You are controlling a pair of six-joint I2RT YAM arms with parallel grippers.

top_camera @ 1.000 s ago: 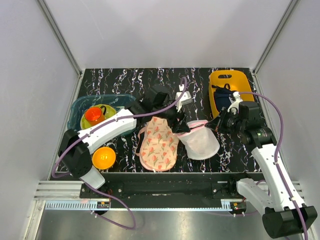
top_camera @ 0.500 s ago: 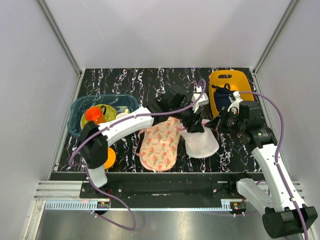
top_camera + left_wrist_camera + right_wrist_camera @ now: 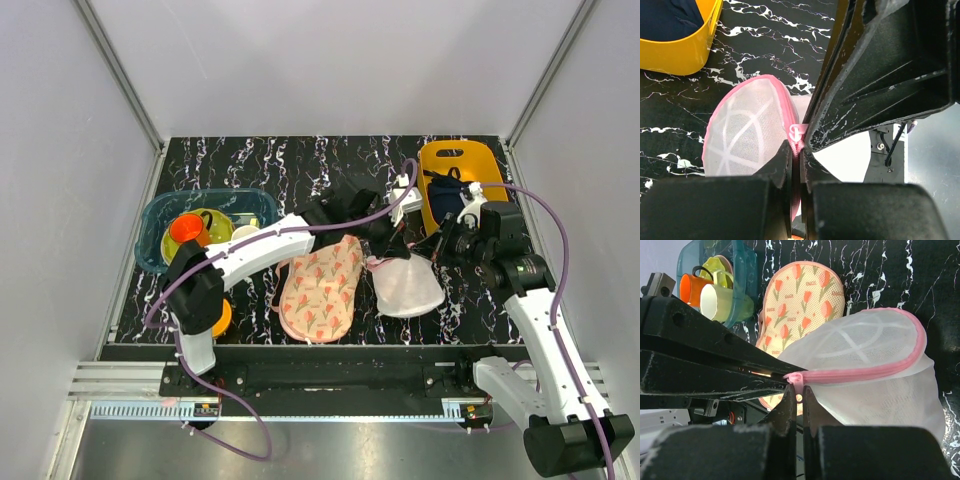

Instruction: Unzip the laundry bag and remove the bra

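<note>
The left gripper (image 3: 796, 150) has swung across and just clamped onto the pink zipper trim (image 3: 796, 136) of the round white mesh laundry bag (image 3: 410, 290), which hangs above the black marbled table (image 3: 250, 165). The right gripper (image 3: 796, 390) stays clenched on the same trim. Unzipping can likely begin. The bra is not visible and is presumably still inside.

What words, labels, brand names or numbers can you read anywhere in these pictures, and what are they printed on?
Flat peach tulip-print fabric pad: small dark lettering repeated between the tulips, too small and blurred to read.
Round white mesh laundry bag with pink zipper trim: no text visible.
Yellow plastic tub: no text visible.
Nothing else in view carries legible writing.
</note>
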